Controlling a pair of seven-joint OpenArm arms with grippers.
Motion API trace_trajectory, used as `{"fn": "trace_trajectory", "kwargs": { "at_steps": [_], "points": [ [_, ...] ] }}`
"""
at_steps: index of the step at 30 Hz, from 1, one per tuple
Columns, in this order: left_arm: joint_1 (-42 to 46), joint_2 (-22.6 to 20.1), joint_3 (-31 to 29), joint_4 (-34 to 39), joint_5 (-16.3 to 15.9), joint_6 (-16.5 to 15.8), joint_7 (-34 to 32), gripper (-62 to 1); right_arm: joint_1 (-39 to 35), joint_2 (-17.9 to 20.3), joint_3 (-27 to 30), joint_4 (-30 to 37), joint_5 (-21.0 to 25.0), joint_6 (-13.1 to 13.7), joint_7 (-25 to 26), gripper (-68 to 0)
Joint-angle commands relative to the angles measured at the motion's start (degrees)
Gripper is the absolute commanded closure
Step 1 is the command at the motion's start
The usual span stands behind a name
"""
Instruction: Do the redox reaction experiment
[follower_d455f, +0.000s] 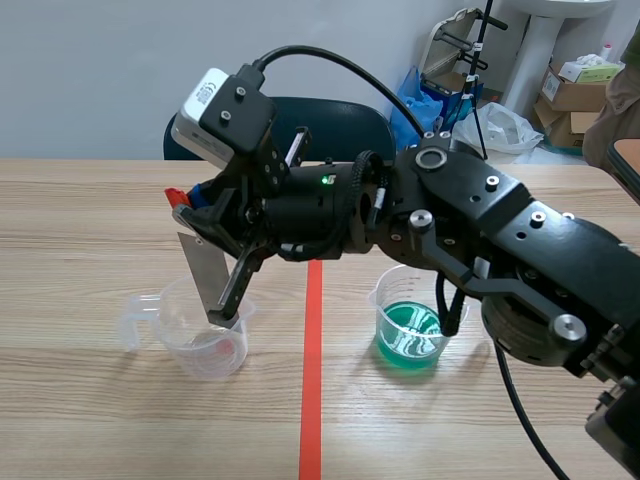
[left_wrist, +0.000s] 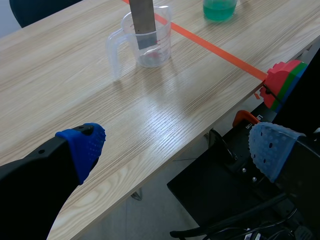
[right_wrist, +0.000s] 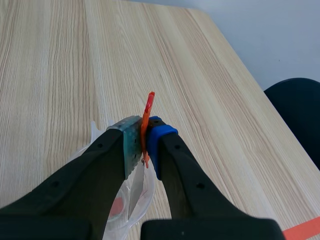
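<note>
R tool (right_wrist: 144, 145) pinches metal strip (follower_d455f: 205, 272), near-upright, lower end in clear beaker (follower_d455f: 175, 332); L tool (left_wrist: 177, 147) spread.

Green beaker (follower_d455f: 405, 340) partly behind right arm (follower_d455f: 500, 230)

A: What stands on the wooden table (follower_d455f: 90, 210)?
B: A clear cup with handle (follower_d455f: 170, 325) left of the orange-red tape line (follower_d455f: 312, 420), a cup of green liquid (follower_d455f: 410, 340) right of it, both upright.
</note>
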Motion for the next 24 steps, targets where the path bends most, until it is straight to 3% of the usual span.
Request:
{"fn": "trace_trajectory", "kwargs": {
  "at_steps": [1, 8, 10, 13, 16, 18, 21, 24],
  "points": [
    [0.1, 0.3, -0.3, 0.3, -0.6, 0.1, -1.0, -61.5, 0.9, -0.2, -0.3, 0.6, 0.8, -0.3, 0.9, -0.6],
    [0.1, 0.3, -0.3, 0.3, -0.6, 0.1, -1.0, -61.5, 0.9, -0.2, -0.3, 0.6, 0.8, -0.2, 0.9, -0.7],
    [0.1, 0.3, -0.3, 0.3, -0.6, 0.1, -1.0, -61.5, 0.9, -0.2, -0.3, 0.6, 0.8, -0.2, 0.9, -4.7],
    [0.1, 0.3, -0.3, 0.3, -0.6, 0.1, -1.0, -61.5, 0.9, -0.2, -0.3, 0.6, 0.4, 2.1, 0.9, -20.7],
    [0.1, 0.3, -0.3, 0.3, -0.6, 0.1, -1.0, -61.5, 0.9, -0.2, -0.3, 0.6, 0.3, 6.7, 0.9, -45.3],
    [0.1, 0.3, -0.3, 0.3, -0.6, 0.1, -1.0, -61.5, 0.9, -0.2, -0.3, 0.6, 0.4, 8.9, 0.9, -58.1],
    [0.1, 0.3, -0.3, 0.3, -0.6, 0.1, -1.0, -61.5, 0.9, -0.5, -0.3, 0.6, -0.7, 9.4, 0.4, -67.6],
    [0.1, 0.3, -0.3, 0.3, -0.6, 0.1, -1.0, -61.5, 0.8, -1.0, -0.9, 0.6, -1.3, 9.4, -2.3, -67.9]
  ]
}}
